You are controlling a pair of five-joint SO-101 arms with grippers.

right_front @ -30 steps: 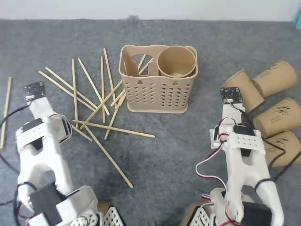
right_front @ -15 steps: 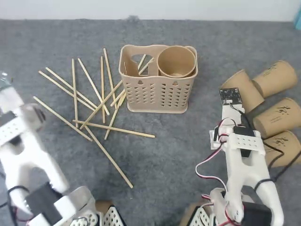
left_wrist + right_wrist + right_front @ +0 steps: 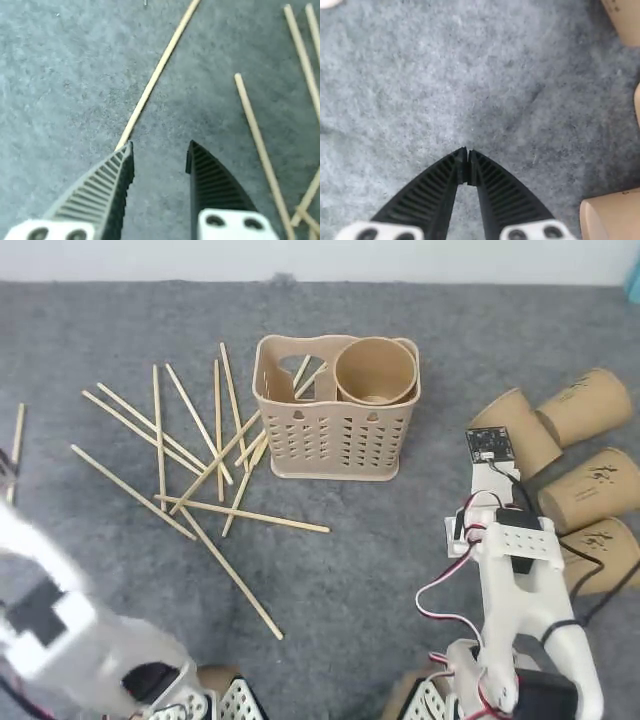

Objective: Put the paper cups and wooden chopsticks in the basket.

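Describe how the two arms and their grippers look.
The left arm and right arm are white with black motor blocks; red, white and black wires loop along the right arm. The left gripper and right gripper have dark, ridged, pointed fingers on white bases.

Soft, even light falls from above on the grey counter (image 3: 400,540), and its matte nap takes it flatly. The basket (image 3: 335,435) throws only a pale, diffuse shadow at its foot on the near side. The chopsticks (image 3: 190,455) carry thin, faint shadows tight beneath them. The cups (image 3: 590,490) darken where their sides curve down to the counter. The white right arm (image 3: 520,580) is the brightest thing (bright, not washed out). In the wrist views the counter dims just ahead of the left gripper (image 3: 160,146) and around the right gripper (image 3: 468,152).
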